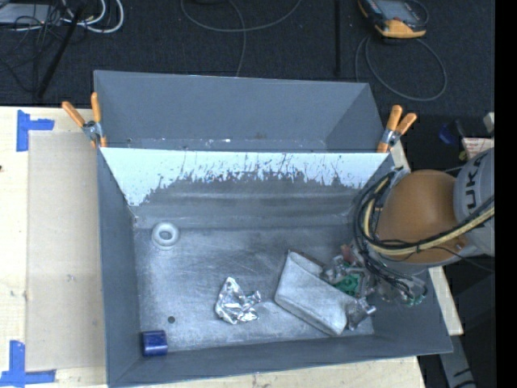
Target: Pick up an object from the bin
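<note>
The gripper (359, 304) is low over the right end of a grey, flat, rectangular packet (309, 293) with a dull, soft-looking surface. The packet lies slanted on the floor of the grey metal bin (242, 208). I cannot tell how far open the gripper is, or whether it has hold of anything, because the wrist parts and dark cables (373, 217) crowd that spot.

Left of the packet, near it but not touching, lies a crumpled ball of silver foil (237, 303). Further left and lower is a small blue cap-like piece (153, 343). Further left and higher is a small white ring (166, 234).

In my judgement the main danger is the packet itself. It is wide and flat, so a grip on one end may take only an edge, and the packet may hang down, turn and slip out. The bin wall is close on the packet's right, so the gripper could scrape it. The loose cables below the orange cover (416, 208) might also catch.

On the arm (477, 192), right of the packet, I read "UK". No writing is legible on the things in the bin.
</note>
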Tool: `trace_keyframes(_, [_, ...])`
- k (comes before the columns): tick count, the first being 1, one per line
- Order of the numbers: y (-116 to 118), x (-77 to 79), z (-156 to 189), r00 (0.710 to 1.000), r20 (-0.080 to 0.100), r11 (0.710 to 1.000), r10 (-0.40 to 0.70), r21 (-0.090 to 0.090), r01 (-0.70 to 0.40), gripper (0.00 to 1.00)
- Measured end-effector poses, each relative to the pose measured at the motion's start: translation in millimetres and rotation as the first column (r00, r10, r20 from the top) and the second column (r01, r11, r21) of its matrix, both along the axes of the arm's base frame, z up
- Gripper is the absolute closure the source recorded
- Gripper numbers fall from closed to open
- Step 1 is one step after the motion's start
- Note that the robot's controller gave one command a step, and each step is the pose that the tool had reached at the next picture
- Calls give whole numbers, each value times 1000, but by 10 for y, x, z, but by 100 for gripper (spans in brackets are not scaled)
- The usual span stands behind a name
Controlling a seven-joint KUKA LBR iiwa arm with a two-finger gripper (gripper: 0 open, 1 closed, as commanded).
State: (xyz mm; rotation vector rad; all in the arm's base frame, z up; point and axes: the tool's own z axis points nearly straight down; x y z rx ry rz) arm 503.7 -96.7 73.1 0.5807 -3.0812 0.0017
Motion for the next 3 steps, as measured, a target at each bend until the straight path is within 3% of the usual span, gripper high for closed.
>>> trace_keyframes(1, [501,-138,20,1000,28,1000,12,-1,-12,100])
trace_keyframes(2, [323,-66,15,1000,13,1000,18,8,-18,100])
trace_keyframes(3, [174,70,2249,948,12,948,319,0,-319,100])
